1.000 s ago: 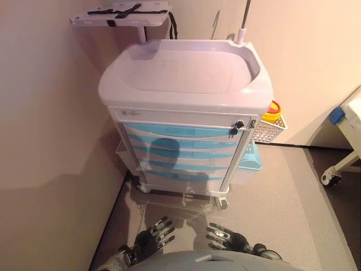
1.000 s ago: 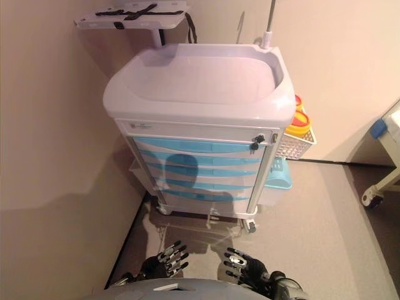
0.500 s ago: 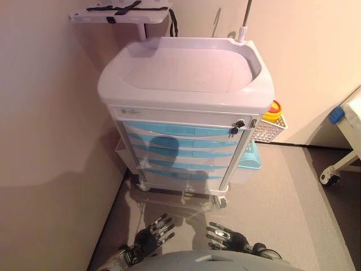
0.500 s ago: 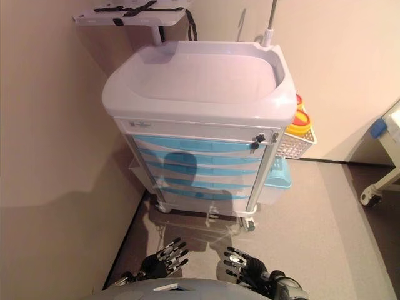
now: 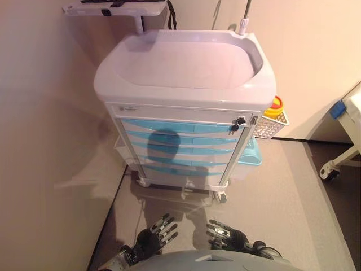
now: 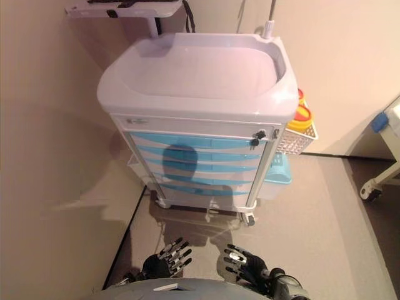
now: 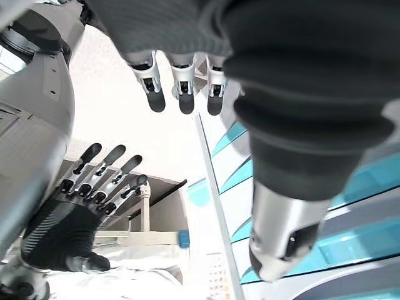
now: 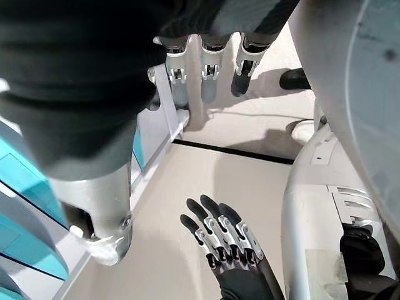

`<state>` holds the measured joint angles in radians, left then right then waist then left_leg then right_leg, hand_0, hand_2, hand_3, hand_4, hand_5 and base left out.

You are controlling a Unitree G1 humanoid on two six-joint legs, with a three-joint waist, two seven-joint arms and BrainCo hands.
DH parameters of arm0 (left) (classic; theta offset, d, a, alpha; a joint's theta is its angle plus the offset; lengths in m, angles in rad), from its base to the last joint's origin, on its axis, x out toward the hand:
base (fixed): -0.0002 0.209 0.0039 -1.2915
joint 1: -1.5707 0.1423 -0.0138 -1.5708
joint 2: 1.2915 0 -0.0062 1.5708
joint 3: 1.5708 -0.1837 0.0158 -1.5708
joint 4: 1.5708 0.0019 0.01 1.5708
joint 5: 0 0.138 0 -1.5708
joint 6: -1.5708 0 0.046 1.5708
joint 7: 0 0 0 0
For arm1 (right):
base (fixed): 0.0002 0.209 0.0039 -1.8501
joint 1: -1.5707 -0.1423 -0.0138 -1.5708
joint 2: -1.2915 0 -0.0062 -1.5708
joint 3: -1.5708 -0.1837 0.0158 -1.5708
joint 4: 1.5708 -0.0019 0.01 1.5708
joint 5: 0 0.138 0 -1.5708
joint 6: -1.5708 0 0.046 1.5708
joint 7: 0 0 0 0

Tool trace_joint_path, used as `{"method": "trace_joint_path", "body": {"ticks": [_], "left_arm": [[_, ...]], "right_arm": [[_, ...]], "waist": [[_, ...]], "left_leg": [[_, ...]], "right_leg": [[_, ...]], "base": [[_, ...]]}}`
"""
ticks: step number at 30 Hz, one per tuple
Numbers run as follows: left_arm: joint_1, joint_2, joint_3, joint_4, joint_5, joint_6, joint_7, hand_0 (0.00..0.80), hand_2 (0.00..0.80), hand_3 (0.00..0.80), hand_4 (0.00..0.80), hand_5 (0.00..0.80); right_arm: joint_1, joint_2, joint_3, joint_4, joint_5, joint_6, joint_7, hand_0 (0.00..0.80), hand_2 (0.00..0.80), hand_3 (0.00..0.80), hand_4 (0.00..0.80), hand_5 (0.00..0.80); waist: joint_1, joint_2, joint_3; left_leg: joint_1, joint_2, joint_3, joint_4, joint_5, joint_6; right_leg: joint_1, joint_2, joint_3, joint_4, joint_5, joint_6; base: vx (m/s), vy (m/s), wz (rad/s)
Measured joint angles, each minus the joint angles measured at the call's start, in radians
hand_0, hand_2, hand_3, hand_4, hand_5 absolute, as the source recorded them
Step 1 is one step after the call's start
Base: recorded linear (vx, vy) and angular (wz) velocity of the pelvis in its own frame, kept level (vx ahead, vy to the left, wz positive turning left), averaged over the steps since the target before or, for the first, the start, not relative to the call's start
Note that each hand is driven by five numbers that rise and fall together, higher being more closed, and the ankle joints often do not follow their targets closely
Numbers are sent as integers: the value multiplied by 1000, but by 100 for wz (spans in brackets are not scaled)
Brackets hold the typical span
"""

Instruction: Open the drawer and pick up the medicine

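**Q:** Running the G1 remotely, where do I start with the drawer?

**Me:** Nothing's started yet. I see the cart (image 5: pixel 186 96) ahead with its blue drawers (image 5: pixel 183 142) all closed, so the medicine isn't visible; I'm guessing it's inside one. My left robot hand (image 5: pixel 155 237) and right robot hand (image 5: pixel 225 236) are both held in front of my body, fingers spread and relaxed, holding nothing, well apart from the cart.

**Q:** Tips for doing the pull well?

**Me:** I'd step closer first, then bring one hand up to a drawer front, hook fingers under the lip and pull straight out. The cart's on wheels, so it could roll.

**Q:** Any containers around?

**Me:** A white basket (image 5: pixel 269 127) on the cart's right side holds something yellow and red (image 5: pixel 273 107). The cart top looks empty.
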<state>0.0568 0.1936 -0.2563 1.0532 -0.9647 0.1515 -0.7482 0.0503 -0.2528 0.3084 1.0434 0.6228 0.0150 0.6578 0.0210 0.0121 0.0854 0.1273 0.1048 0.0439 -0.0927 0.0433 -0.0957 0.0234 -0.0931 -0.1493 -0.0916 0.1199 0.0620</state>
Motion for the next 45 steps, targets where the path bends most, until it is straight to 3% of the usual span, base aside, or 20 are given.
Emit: {"method": "trace_joint_path", "body": {"ticks": [4,7,16,23,29,36,45], "left_arm": [[-21,3,-2,0,-62,3,0,0,0,0,0,0],[-97,19,-4,0,-116,-1,1,0,0,0,0,0],[-287,-27,28,-29,-372,2,42,0,0,0,0,0],[-380,-19,91,-43,-520,-1,47,0,0,0,0,0],[-451,17,118,-70,-627,-26,48,0,0,0,0,0],[-581,114,182,-69,-721,-24,58,0,0,0,0,0],[-699,199,201,-60,-774,-17,110,0,0,0,0,0]], "right_arm": [[-5,-1,-4,-10,29,-16,-20,0,0,0,0,0],[-45,0,-7,-22,60,-39,-22,0,0,0,0,0],[-104,29,-9,-108,153,-81,-76,0,0,0,0,0],[-127,36,-11,-157,182,-80,-84,0,0,0,0,0],[-127,39,6,-210,182,-67,-91,0,0,0,0,0],[-127,42,37,-236,203,-60,-94,0,0,0,0,0],[-127,41,78,-250,237,-62,-93,0,0,0,0,0]], "waist": [[-2,-10,30],[-13,-23,111],[-58,-122,290],[-93,-159,345],[-109,-195,365],[-120,-231,379],[-140,-259,378]], "left_leg": [[-52,-3,0,20,0,0],[-119,-5,-1,69,0,-3],[-285,3,4,266,-66,-4],[-407,5,1,437,-142,12],[-472,4,-1,529,-183,23],[-491,19,2,577,-211,22],[-507,37,1,613,-235,19]], "right_leg": [[-57,-2,7,23,1,2],[-123,-4,13,61,3,3],[-253,1,60,159,-5,-8],[-318,4,96,201,-5,-8],[-351,13,141,216,0,11],[-351,32,165,213,1,14],[-351,48,168,213,5,9]], "base": [[-149,1,-4],[-129,-9,-1],[-43,-58,-8],[-18,-26,-4],[-10,-40,-3],[4,-60,-5],[10,-55,-3]]}}
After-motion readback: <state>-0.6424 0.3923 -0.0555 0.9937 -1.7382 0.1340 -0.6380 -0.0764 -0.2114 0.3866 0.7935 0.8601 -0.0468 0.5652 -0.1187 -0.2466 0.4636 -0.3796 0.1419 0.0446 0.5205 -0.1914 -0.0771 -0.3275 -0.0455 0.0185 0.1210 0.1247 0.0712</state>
